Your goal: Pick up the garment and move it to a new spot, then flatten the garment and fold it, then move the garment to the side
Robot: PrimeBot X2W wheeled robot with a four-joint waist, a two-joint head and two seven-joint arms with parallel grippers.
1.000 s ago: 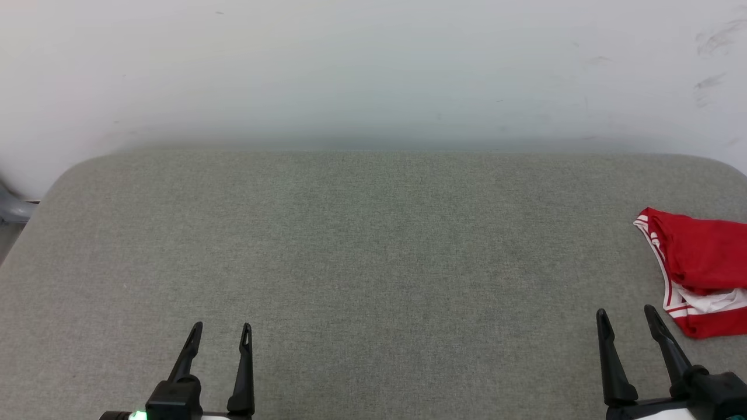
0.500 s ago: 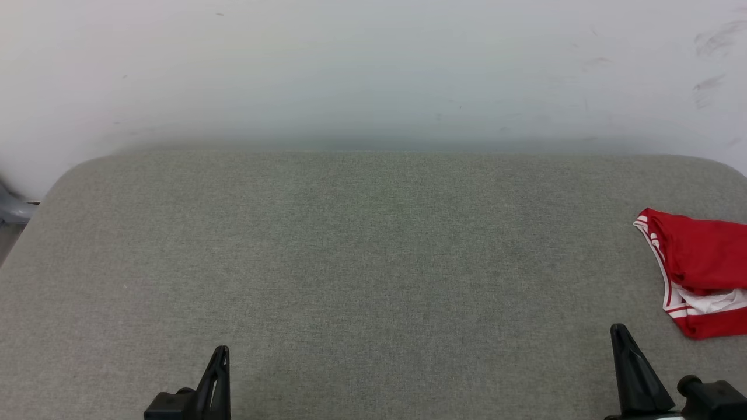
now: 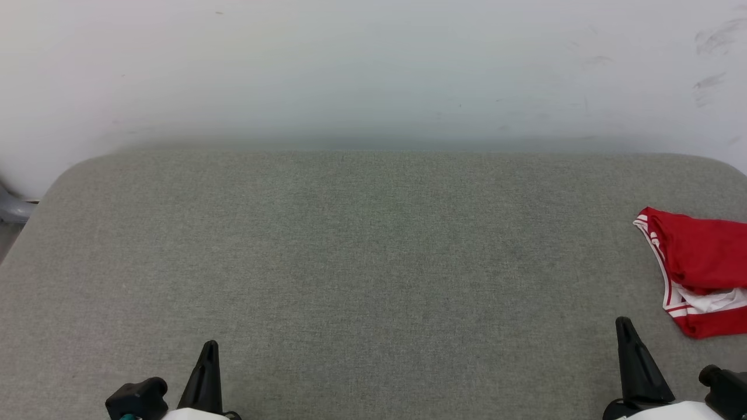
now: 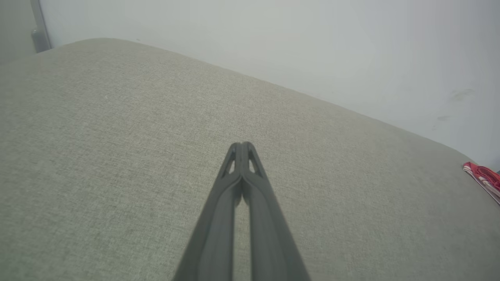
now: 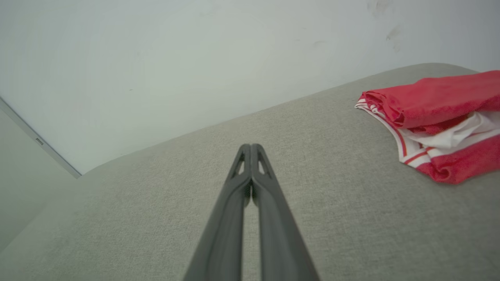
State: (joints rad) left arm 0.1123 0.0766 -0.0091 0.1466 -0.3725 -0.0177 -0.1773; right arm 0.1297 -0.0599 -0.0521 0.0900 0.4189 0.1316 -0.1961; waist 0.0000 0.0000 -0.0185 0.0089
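The garment (image 3: 700, 262) lies folded on the grey fabric worktop (image 3: 373, 245), beyond the right end effector (image 3: 624, 324) and off to its right, near it but not touching. It runs past the head view's right border. A red fold lies on top, with white cloth and red-white striped trim showing under it. In the right wrist view the right end effector's two dark fingers (image 5: 234, 218) are pressed together along their tips with nothing between them, pointing to the left of the garment. Far to that end effector's left, the left end effector (image 3: 209, 347) sits over bare fabric, its fingers likewise closed and empty, well apart from the garment.
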